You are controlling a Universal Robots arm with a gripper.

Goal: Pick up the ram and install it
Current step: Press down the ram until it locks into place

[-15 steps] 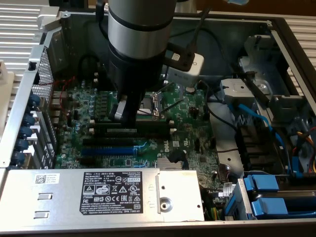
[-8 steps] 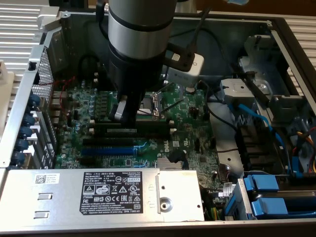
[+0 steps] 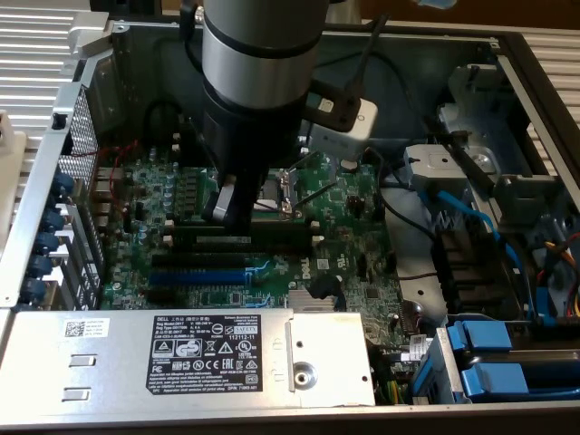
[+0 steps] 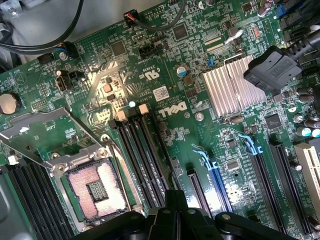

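One green printed-circuit motherboard (image 4: 165, 107) lies in the case. It carries one square open processor socket (image 4: 97, 192), one ribbed silver heatsink (image 4: 227, 90), one long blue expansion slot (image 4: 218, 182) and one round silver coin cell (image 4: 9, 102). One black two-fingered gripper (image 3: 227, 213) hangs over it. Exact count of long black memory slots unclear.

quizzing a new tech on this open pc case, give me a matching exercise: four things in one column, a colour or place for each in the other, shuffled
Things:
1. gripper
2. ram
3. heatsink
4. drive caddies

Descriptions:
A. bright blue, at the case's corner on the exterior view's right
B. ribbed silver block by the DELL lettering
C. shut, pressing down on the stick
D. dark green stick lying along a black slot beside the processor socket

Pairs: 1-C, 2-D, 3-B, 4-A
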